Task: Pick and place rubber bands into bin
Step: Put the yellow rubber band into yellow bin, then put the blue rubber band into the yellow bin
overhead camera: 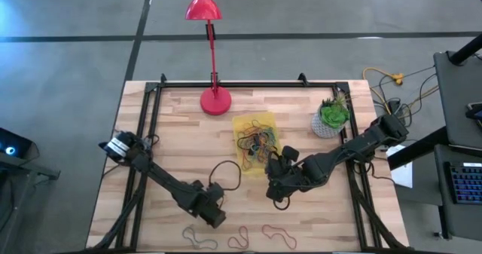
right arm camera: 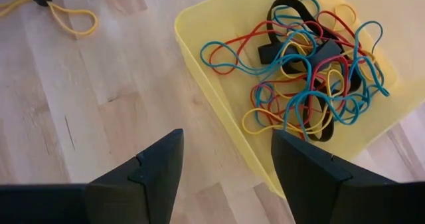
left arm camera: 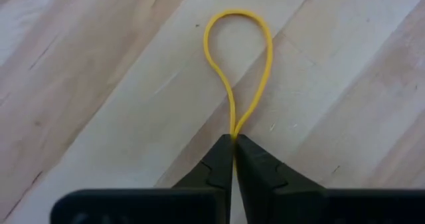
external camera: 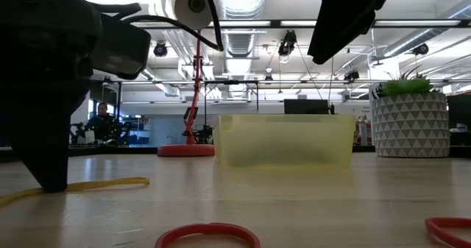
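The bin (overhead camera: 254,123) is set near the middle of the worktop (overhead camera: 173,133), with a heap of rubber bands (overhead camera: 258,142) lying in it. Behind it to the left a lamp base (overhead camera: 215,101) is placed, and to its right a plant pot (overhead camera: 330,118). Loose bands (overhead camera: 242,238) are spread along the front edge, where one band (left arm camera: 238,71) is pinched by the left pincer (overhead camera: 214,216); the right pincer (overhead camera: 274,180) is held just before the bin.

Surface: a light wooden table (overhead camera: 173,141) carried everything.
Far edge: a red lamp base (overhead camera: 215,101) and a white plant pot (overhead camera: 328,123) stood there.
Middle: the yellow bin (overhead camera: 256,142) rested on the wood.
Near edge: loose rubber bands (overhead camera: 241,237) lay flat.
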You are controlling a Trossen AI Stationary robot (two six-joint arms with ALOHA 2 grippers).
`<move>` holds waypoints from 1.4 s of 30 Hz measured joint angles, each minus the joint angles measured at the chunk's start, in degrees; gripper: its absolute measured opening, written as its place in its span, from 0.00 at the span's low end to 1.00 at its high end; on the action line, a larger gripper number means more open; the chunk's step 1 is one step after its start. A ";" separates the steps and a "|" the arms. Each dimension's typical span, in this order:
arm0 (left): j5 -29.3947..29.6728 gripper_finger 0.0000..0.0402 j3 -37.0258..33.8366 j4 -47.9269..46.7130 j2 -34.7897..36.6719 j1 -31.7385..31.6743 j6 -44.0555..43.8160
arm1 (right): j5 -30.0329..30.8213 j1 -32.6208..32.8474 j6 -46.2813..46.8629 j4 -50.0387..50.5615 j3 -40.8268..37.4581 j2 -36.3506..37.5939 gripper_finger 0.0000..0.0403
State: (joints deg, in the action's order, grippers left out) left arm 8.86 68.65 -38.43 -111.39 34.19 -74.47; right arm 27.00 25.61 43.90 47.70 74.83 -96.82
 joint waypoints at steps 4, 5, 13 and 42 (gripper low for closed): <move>3.91 0.00 1.29 -0.95 3.25 -1.00 3.38 | -0.16 0.06 0.02 0.13 0.00 0.00 0.53; 6.06 0.00 1.63 -1.70 3.74 -1.67 4.45 | -0.25 0.35 0.01 0.13 0.00 0.09 0.53; 11.07 0.00 8.06 -3.64 8.09 -7.18 15.08 | 1.97 8.03 4.53 4.86 0.20 3.27 0.53; -4.35 0.44 24.45 0.59 7.60 -28.63 52.52 | 3.85 28.56 51.53 22.07 -0.72 -3.45 0.53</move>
State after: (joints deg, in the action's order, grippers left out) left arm 4.50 93.09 -37.84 -103.79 5.56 -21.95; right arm 30.86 54.17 95.42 69.77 74.11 -100.26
